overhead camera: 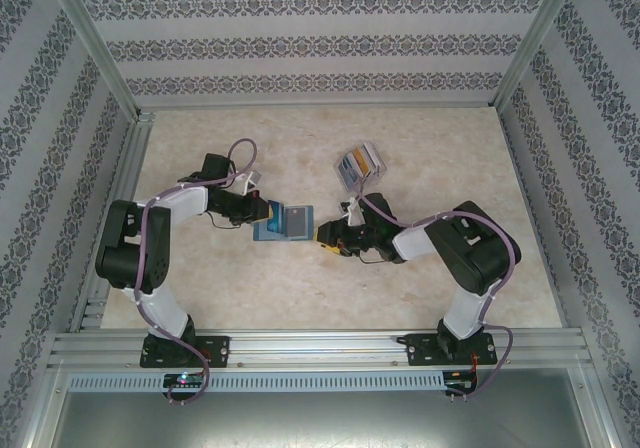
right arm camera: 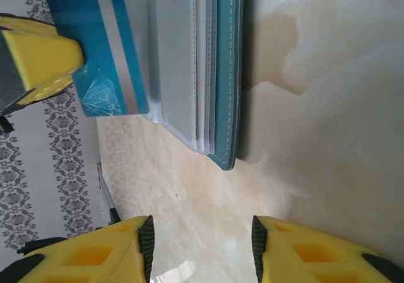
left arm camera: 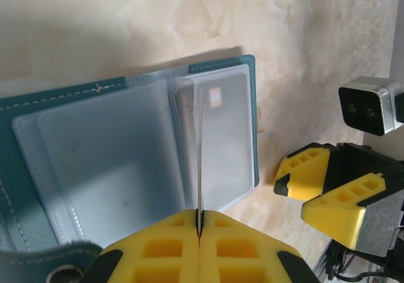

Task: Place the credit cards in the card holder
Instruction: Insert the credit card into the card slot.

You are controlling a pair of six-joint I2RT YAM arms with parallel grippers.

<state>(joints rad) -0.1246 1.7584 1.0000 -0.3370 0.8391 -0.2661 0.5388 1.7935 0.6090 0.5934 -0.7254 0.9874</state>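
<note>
The teal card holder (overhead camera: 268, 231) lies open in the middle of the table, its clear grey-blue pockets (left arm camera: 113, 169) facing up. My left gripper (left arm camera: 200, 218) is shut on a blue credit card with a silver stripe (right arm camera: 104, 49). That card stands on edge (left arm camera: 199, 150) over the left-hand pocket. My right gripper (right arm camera: 202, 245) is open with nothing between its fingers, just to the right of the holder's edge (right arm camera: 224, 74) and apart from it. The other credit cards (overhead camera: 358, 163) stand in a clear box further back on the table.
The right gripper's yellow fingers (left arm camera: 309, 169) and its wrist camera (left arm camera: 371, 105) sit close to the holder's right side. Patterned walls and metal frame rails (overhead camera: 120, 148) enclose the beige table (overhead camera: 300, 298), with free room in front of the holder.
</note>
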